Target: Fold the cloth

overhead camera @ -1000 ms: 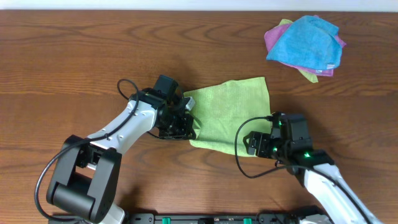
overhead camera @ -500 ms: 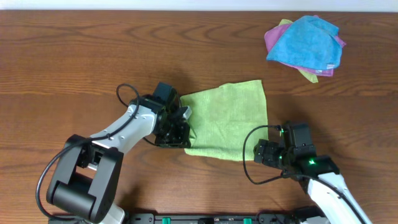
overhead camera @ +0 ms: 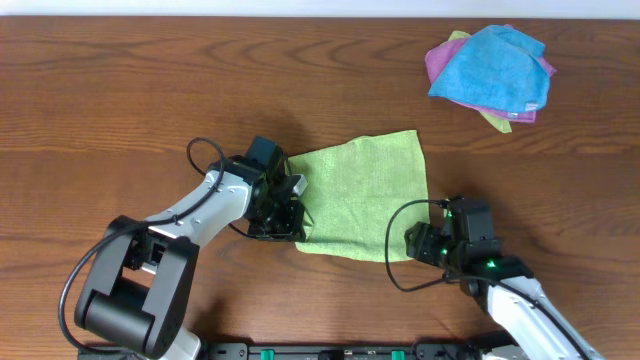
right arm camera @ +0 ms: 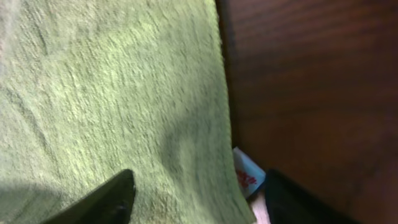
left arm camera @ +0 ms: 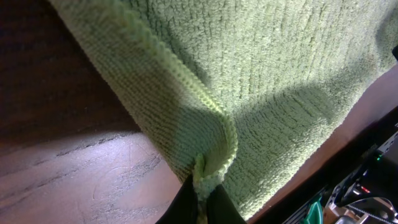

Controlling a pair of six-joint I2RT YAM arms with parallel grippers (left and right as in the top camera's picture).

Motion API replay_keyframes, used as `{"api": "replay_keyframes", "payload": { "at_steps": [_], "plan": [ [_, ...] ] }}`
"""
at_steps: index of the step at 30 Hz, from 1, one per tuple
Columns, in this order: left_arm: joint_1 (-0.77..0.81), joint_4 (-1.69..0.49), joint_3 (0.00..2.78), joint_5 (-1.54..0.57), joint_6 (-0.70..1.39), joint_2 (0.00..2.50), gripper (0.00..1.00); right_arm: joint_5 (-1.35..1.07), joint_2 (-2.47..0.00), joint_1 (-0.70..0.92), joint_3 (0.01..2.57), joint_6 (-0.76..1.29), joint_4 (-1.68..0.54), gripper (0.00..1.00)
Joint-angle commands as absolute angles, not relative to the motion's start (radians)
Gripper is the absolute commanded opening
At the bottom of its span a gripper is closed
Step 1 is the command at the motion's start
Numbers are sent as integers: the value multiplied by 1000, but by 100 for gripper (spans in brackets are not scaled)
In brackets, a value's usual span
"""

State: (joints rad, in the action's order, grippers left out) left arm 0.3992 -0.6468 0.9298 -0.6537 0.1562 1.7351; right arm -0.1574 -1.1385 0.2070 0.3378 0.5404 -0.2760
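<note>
The cloth (overhead camera: 362, 192), light olive-green, lies spread in the middle of the table. My left gripper (overhead camera: 288, 217) is at its front left corner and is shut on it. In the left wrist view the black fingertips (left arm camera: 186, 206) pinch a bunched fold of the cloth (left arm camera: 261, 74), and my left gripper (left arm camera: 202, 208) holds it just above the wood. My right gripper (overhead camera: 424, 241) is at the front right corner. In the right wrist view my right gripper (right arm camera: 199, 202) is open, its jaws standing apart astride the cloth's (right arm camera: 112, 93) right edge, one finger (right arm camera: 102, 200) over the fabric. A small white label (right arm camera: 247, 174) pokes out at that edge.
A pile of bright blue and purple cloths (overhead camera: 492, 68) lies at the back right. The black base rail (overhead camera: 330, 350) runs along the table's front edge. Cables loop beside both wrists. Bare wood (overhead camera: 120, 90) surrounds the cloth.
The left gripper has drawn its corner slightly to the front left, and the cloth has shifted with it. The right gripper has backed off the cloth's front right part to its edge.
</note>
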Motion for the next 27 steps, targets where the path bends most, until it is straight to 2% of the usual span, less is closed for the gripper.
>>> {"api": "replay_keyframes", "payload": {
  "at_steps": [1, 2, 4, 5, 9, 14, 20, 27],
  "plan": [
    [400, -648, 926, -648, 142, 1728, 5, -216, -1192, 202, 317, 554, -280, 50],
    [400, -648, 926, -648, 142, 1728, 6, -221, -1201, 202, 317, 553, -279, 42],
    [400, -647, 926, -656, 142, 1728, 6, -223, -1209, 202, 318, 553, -277, 6],
    [400, -647, 927, -662, 142, 1727, 6, -226, -1205, 202, 323, 553, -277, 1],
    [384, -648, 936, -683, 143, 1699, 5, -226, -1137, 202, 392, 533, -308, 1],
    [336, -654, 997, -706, 210, 1553, 5, -221, -995, 201, 610, 427, -420, 1],
    [266, -651, 1151, -696, 298, 1384, 6, -206, -980, 201, 786, 368, -450, 1],
    [254, -640, 1277, -698, 324, 1369, 6, -166, -980, 201, 883, 350, -426, 1]
  ]
}}
